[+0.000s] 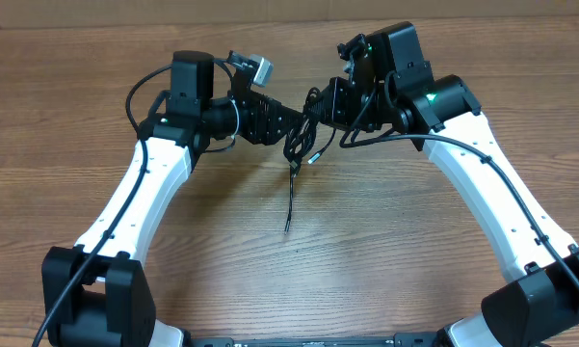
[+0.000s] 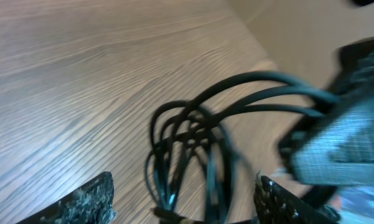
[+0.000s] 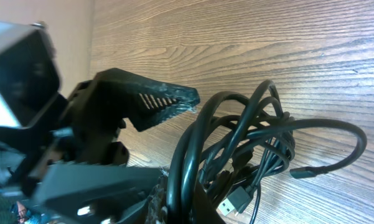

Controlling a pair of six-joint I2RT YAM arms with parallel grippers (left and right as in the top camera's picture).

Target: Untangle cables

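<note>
The fingers (image 2: 90, 200) of the left gripper (image 1: 289, 123) were spread wide around a knotted bundle of thin black cables (image 1: 298, 145), gripping nothing. The right gripper (image 1: 320, 104) was clamped on several strands. One tail trailed over the brown wood-grain table (image 1: 67, 106). A single loose loop would best be pinched and drawn gently sideways.

No legible text or labels, so far as the blurred views show.

Even bright light, soft shadows, left wrist view motion-blurred, overhead sharp
</note>
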